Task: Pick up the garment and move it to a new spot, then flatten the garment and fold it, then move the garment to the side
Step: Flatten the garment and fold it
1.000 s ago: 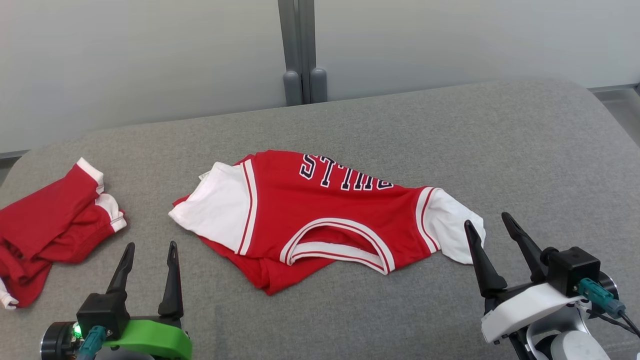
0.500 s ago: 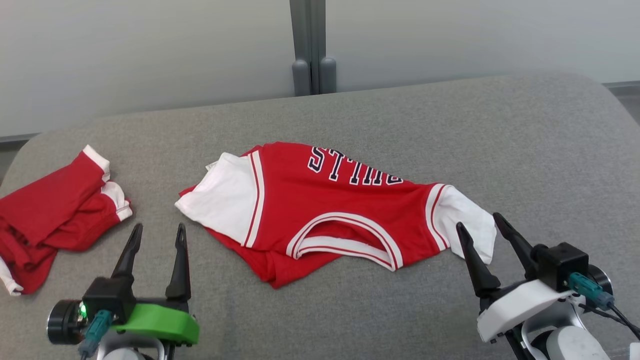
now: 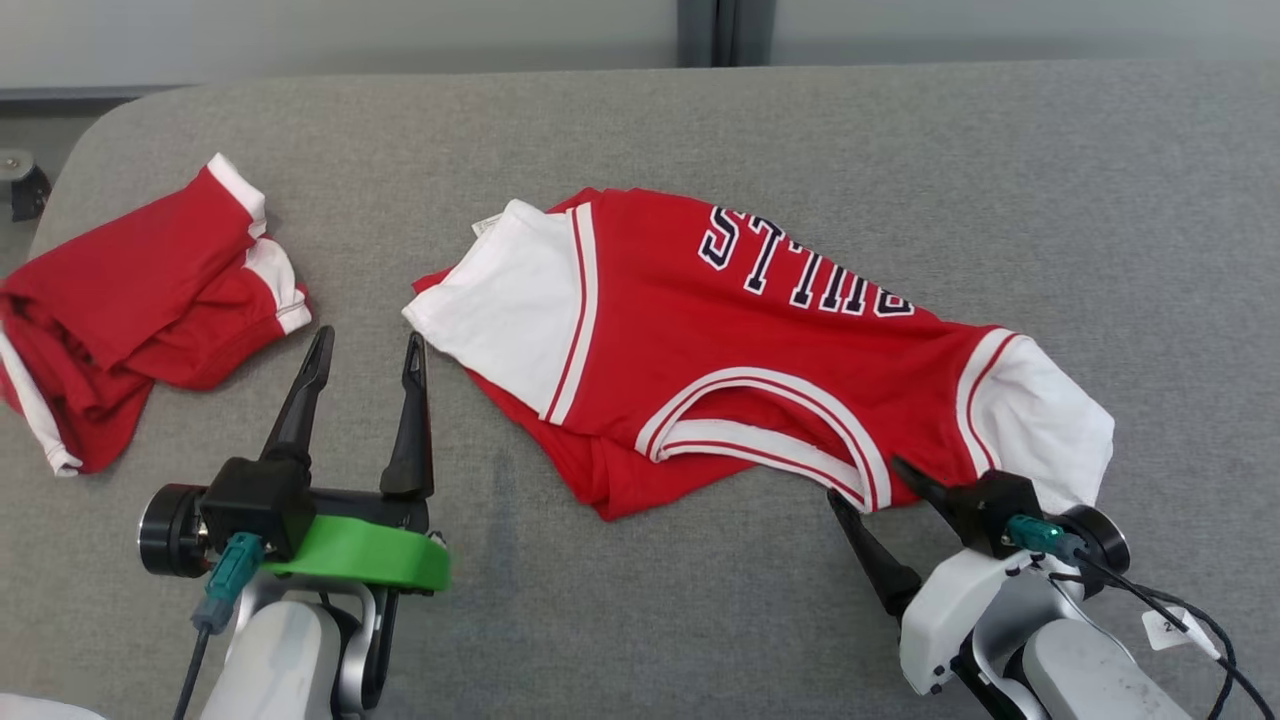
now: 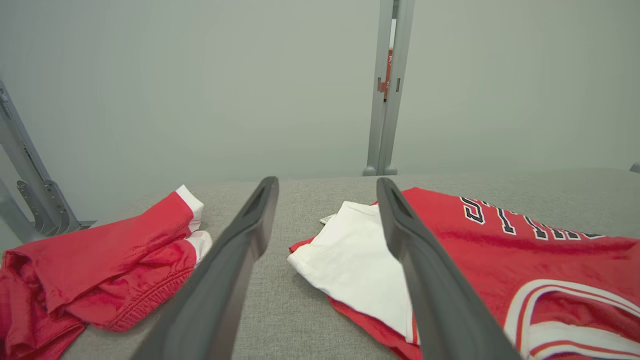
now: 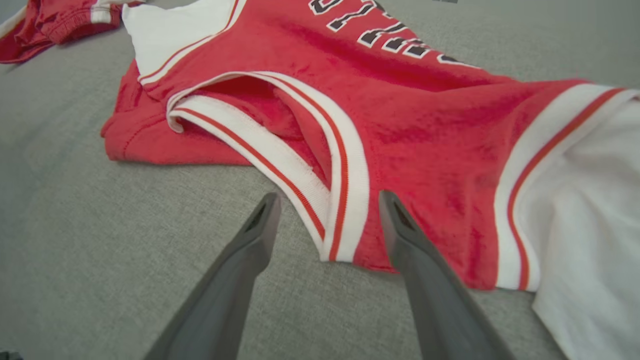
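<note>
Open grippers waited at the jersey [image 3: 760,340] on the grey padded table [image 3: 640,120].
The jersey lay rumpled mid-table, its lettering toward the far edge. The right gripper [image 3: 865,480], fingers spread, straddled the collar trim on the near side. The left gripper [image 3: 368,338], equally spread, pointed beside the white sleeve. A second red garment [image 3: 140,300] lay bunched at the left edge.

Padded surface [image 3: 640,110]: we are seeing grey woven fabric lying flat, its far-left corner rounding off.
Red cloth [image 3: 130,290]: we are seeing 1 crumpled red piece lying on the surface's left part, its 2 white-trimmed ends pointing toward the middle.
Wall [image 4: 200,75]: we are seeing a plain pale grey panel standing behind the surface.
Post [image 4: 385,100]: we are seeing 1 grey upright running up the wall at the far edge.
Bracket [image 4: 30,195]: we are seeing grey metal leaning at the left, beyond the red cloth.
Dark object [image 3: 20,180]: we are seeing it sitting off the far-left corner, too small for identifying.
</note>
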You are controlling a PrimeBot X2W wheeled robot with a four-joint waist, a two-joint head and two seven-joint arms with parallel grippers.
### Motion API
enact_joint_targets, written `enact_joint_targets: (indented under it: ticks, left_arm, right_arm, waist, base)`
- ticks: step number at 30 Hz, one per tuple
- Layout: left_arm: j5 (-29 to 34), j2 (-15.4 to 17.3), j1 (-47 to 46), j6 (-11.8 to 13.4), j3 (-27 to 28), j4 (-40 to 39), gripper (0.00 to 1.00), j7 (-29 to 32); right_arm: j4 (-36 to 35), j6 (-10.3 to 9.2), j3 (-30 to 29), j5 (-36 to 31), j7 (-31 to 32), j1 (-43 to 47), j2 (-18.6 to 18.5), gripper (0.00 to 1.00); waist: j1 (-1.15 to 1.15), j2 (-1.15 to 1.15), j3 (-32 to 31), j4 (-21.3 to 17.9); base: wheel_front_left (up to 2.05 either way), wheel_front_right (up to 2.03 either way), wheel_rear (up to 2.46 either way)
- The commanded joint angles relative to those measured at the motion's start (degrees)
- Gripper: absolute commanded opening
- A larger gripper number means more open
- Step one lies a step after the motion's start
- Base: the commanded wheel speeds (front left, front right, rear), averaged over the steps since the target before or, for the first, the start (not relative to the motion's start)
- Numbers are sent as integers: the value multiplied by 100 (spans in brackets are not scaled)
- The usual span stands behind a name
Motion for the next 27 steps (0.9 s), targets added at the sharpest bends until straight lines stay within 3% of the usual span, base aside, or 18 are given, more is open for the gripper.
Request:
enact_joint_targets:
  ticks: [1, 8, 9, 10, 11, 20, 27]
  left_arm:
    - [91, -43, -108, -27, 48, 23, 100, -18]
    - [230, -194, -199, -115, 185, 89, 100, -18]
    - [250, -207, -200, -131, 199, 97, 100, -18]
    - [269, -219, -196, -144, 221, 108, 100, -18]
    - [295, -225, -192, -148, 237, 117, 100, -18]
    - [432, -259, -57, -208, 423, 142, 100, -18]
    - [516, -283, -83, -264, 496, 61, 100, -18]
  right_arm:
    - [148, -9, 63, 24, 40, -139, -69, 100]
    - [832, -4, 422, 130, 363, -404, -159, 100]
    - [870, -2, 487, 147, 414, -420, -173, 47]
    - [874, -2, 566, 148, 389, -455, -205, 10]
    - [852, -2, 619, 150, 349, -476, -232, 0]
    - [-176, -4, 715, 734, -443, -758, -210, 0]
    - [-583, -5, -121, 914, -682, -882, -65, 0]
  waist:
    - [0, 0, 293, 300]
    - [0, 0, 359, 366]
    - [0, 0, 356, 360]
    - [0, 0, 353, 351]
    - [0, 0, 349, 341]
    - [0, 0, 222, 144]
    - [0, 0, 191, 78]
  base:
    - [0, 0, 0]
    - [0, 0, 0]
    - [0, 0, 0]
    - [0, 0, 0]
    - [0, 0, 0]
    - [0, 0, 0]
    - [0, 0, 0]
